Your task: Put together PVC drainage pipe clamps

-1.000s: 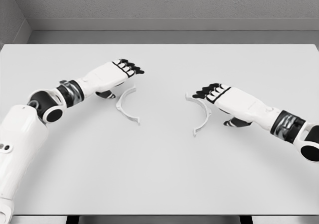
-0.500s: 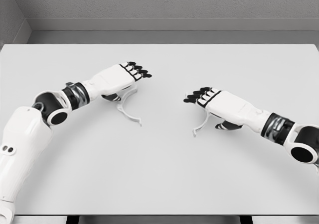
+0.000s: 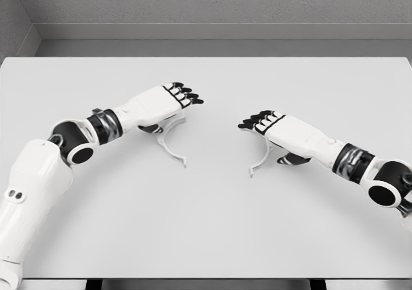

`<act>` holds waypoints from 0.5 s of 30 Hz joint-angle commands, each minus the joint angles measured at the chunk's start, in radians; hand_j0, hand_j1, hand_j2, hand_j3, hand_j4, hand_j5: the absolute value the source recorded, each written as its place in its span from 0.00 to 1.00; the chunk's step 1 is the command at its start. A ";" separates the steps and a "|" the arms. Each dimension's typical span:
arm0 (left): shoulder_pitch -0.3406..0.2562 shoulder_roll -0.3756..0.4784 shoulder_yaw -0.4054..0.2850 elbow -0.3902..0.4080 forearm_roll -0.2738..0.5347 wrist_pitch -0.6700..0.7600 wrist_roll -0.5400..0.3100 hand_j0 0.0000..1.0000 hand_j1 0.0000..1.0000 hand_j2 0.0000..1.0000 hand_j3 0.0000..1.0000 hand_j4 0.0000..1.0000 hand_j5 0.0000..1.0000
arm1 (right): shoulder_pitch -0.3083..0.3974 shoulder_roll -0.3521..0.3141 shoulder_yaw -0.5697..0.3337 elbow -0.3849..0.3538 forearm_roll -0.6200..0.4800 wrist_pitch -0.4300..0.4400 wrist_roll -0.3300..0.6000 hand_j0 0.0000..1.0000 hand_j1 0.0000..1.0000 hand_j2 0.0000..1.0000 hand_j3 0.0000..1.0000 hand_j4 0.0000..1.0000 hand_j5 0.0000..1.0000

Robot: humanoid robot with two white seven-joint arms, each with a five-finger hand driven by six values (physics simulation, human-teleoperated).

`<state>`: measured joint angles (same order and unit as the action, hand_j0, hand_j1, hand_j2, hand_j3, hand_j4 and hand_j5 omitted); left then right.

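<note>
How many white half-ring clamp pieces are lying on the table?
2. One clamp piece lies left of the middle, partly under the left hand. The other clamp piece lies right of the middle, partly under the right hand. None seems fully hidden.

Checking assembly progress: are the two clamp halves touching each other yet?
Apart. The head view shows bare table between the left clamp half and the right clamp half.

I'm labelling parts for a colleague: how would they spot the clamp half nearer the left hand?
On the white table, look under the left hand. The left clamp half is a thin white arc partly beneath it, its free end toward the robot; the other half is partly under the right hand.
</note>
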<state>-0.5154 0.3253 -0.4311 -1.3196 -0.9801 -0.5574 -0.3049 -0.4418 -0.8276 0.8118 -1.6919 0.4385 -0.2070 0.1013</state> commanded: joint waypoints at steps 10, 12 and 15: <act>0.017 -0.009 -0.028 -0.064 0.006 0.005 0.001 1.00 1.00 1.00 1.00 1.00 1.00 | -0.005 0.033 0.000 0.017 0.005 0.001 0.015 1.00 1.00 1.00 1.00 1.00 1.00; 0.031 -0.011 -0.029 -0.081 0.006 0.005 0.000 1.00 1.00 1.00 1.00 1.00 1.00 | -0.006 0.044 0.000 0.018 0.006 0.001 0.015 1.00 1.00 1.00 1.00 1.00 1.00; 0.034 -0.022 -0.031 -0.082 0.006 0.005 0.001 1.00 1.00 1.00 1.00 1.00 1.00 | -0.008 0.054 0.000 0.020 0.008 0.001 0.021 1.00 1.00 1.00 1.00 1.00 1.00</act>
<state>-0.4801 0.3075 -0.4589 -1.3948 -0.9799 -0.5537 -0.3046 -0.4495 -0.7797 0.8124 -1.6728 0.4492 -0.2058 0.1198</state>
